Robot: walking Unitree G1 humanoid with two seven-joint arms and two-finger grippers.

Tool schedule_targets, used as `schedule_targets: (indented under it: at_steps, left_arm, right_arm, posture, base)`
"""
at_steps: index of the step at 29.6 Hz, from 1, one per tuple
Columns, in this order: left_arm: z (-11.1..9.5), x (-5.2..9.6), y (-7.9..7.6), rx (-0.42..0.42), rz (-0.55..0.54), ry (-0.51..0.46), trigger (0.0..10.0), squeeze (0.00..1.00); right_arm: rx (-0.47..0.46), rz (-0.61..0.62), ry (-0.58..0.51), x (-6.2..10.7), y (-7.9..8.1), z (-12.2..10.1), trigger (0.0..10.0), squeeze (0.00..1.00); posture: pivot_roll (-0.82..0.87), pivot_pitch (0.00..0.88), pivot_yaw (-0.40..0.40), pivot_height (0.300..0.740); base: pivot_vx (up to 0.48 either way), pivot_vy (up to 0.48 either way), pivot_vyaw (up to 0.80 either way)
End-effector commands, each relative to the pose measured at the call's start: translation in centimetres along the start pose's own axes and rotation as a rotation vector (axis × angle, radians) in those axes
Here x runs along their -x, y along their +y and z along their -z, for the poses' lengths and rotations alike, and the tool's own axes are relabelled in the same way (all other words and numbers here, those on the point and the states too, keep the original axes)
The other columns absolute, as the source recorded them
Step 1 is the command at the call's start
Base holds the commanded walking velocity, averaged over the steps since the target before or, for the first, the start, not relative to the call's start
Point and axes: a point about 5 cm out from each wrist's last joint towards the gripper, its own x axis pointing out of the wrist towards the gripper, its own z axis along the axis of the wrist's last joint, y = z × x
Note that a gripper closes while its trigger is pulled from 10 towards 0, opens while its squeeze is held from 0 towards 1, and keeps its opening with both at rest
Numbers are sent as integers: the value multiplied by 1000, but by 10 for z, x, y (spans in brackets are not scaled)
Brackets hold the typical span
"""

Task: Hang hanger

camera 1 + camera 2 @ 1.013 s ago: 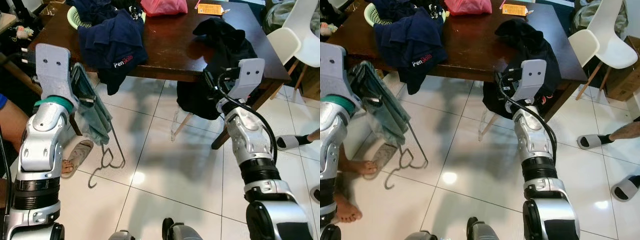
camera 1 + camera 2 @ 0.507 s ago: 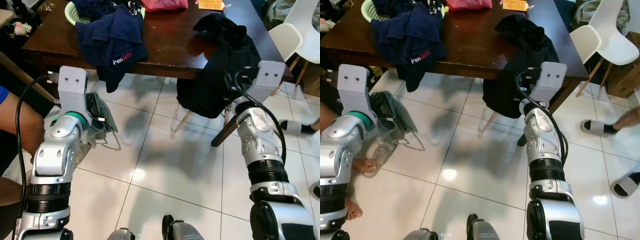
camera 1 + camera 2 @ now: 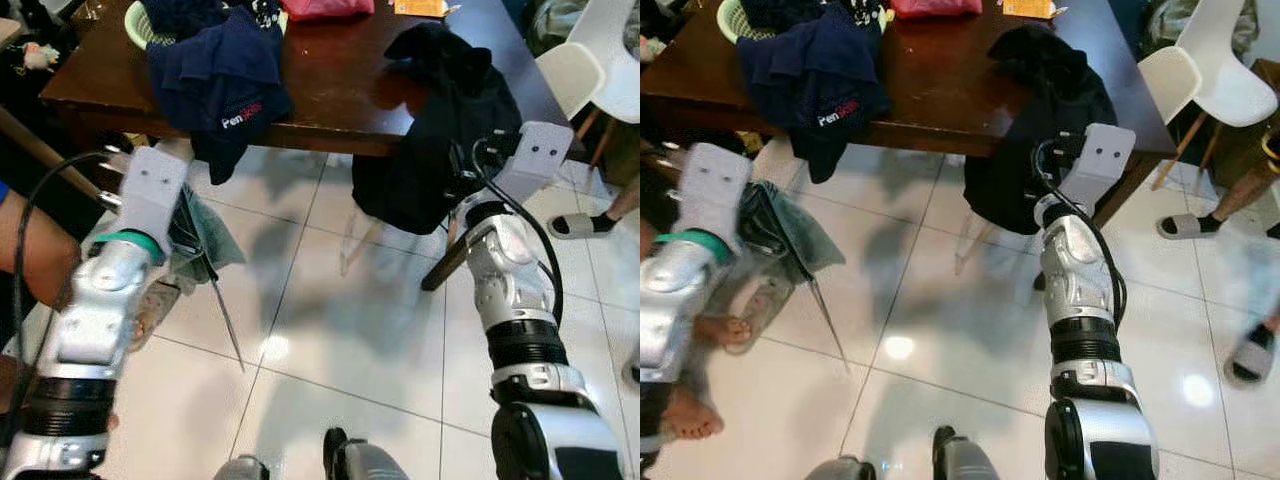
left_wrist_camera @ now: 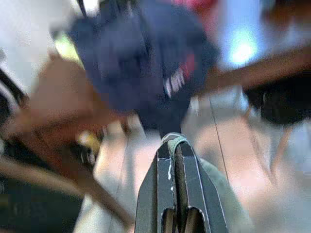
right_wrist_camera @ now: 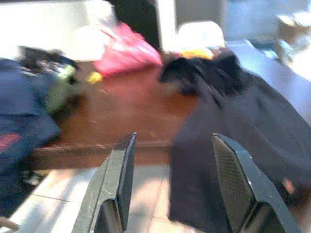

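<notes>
I have the left gripper (image 4: pixel 177 160) clenched on the edge of a grey-green cloth garment (image 3: pixel 205 245) that hangs on a thin dark wire hanger (image 3: pixel 222 318); in the left wrist view the two black fingers (image 4: pixel 160 184) sit pressed together with a fold of cloth between them. I pinch the fabric, I judge, so that the hanger rides along underneath, and one of its wires slants down toward the white tiled floor (image 3: pixel 330 330). The load hangs just beside the near edge of the dark brown wooden bench (image 3: pixel 340 90), below the navy blue shirt with white lettering (image 3: pixel 215 75) draped over that edge. The right gripper (image 5: pixel 172 187) is released, fingers spread wide and empty, held up in front of the black garment (image 3: pixel 440 110) slumped over the bench's near edge, at its right end. I see no rail near the bench yet.
</notes>
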Motion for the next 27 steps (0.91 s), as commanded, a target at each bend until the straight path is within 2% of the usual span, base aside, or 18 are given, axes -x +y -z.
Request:
schedule_targets:
  at_steps: [1,2,3,5,6,7,8,10,12,13,14,15,19,20,22,24,25,27]
  left_arm:
    - [-23,2,-1,28,38,-119,10000,0]
    - [-23,2,-1,28,38,-119,10000,0]
    - [-33,1,-5,46,47,-156,10000,0]
    - [-33,1,-5,46,47,-156,10000,0]
    - [-40,2,-13,72,53,-179,10000,0]
    - [-40,2,-13,72,53,-179,10000,0]
    - [-42,4,-18,87,52,-188,10000,0]
    - [-40,15,-26,87,61,-190,10000,0]
    - [-40,15,-26,87,61,-190,10000,0]
    - [-36,20,-27,80,56,-174,10000,0]
    - [-36,20,-27,80,56,-174,10000,0]
    - [-34,23,-28,64,61,-170,10000,0]
    - [-34,23,-28,64,61,-170,10000,0]
    - [-36,25,-25,56,57,-175,10000,0]
    - [-40,23,-20,44,67,-194,10000,0]
    - [-40,23,-20,44,67,-194,10000,0]
    - [-42,20,-18,44,64,-203,10000,0]
    - [-44,18,-19,47,57,-211,10000,0]
  right_arm:
    - [16,-97,-38,3,10,-7,10000,0]
    - [16,-97,-38,3,10,-7,10000,0]
    - [49,-142,-49,5,12,-10,10000,0]
    - [49,-142,-49,5,12,-10,10000,0]
    - [72,-182,-42,10,10,-9,10000,0]
    - [72,-182,-42,10,10,-9,10000,0]
    - [108,-193,-32,16,4,-6,10000,0]
    - [89,-209,10,37,-9,2,10000,0]
    - [89,-209,10,37,-9,2,10000,0]
    - [80,-224,27,47,-13,4,10000,0]
    - [80,-224,27,47,-13,4,10000,0]
    - [56,-250,40,54,-15,5,10000,0]
    - [56,-250,40,54,-15,5,10000,0]
    - [46,-292,57,58,-17,5,10000,0]
    - [10,-277,37,42,-26,-4,10000,0]
    - [10,-277,37,42,-26,-4,10000,0]
    - [-12,-248,19,34,-29,-8,10000,0]
    - [-31,-219,4,28,-31,-12,10000,0]
  posture:
    - [97,116,-19,740]
    - [97,116,-19,740]
    - [92,114,-6,740]
    - [92,114,-6,740]
    - [91,111,1,740]
    - [91,111,1,740]
    - [98,107,8,740]
    - [90,90,14,740]
    - [90,90,14,740]
    - [91,83,17,740]
    - [91,83,17,740]
    - [94,77,22,740]
    - [94,77,22,740]
    - [102,65,30,740]
    - [116,49,20,740]
    - [116,49,20,740]
    - [123,47,18,740]
    - [128,46,18,740]
  base:
    - [0,0,0]
    - [0,0,0]
    - [0,0,0]
    - [0,0,0]
    - [0,0,0]
    - [0,0,0]
    - [0,0,0]
    - [0,0,0]
    - [0,0,0]
    - [0,0,0]
    - [0,0,0]
    - [0,0,0]
    - [0,0,0]
    - [0,0,0]
    - [0,0,0]
    - [0,0,0]
    - [0,0,0]
    - [0,0,0]
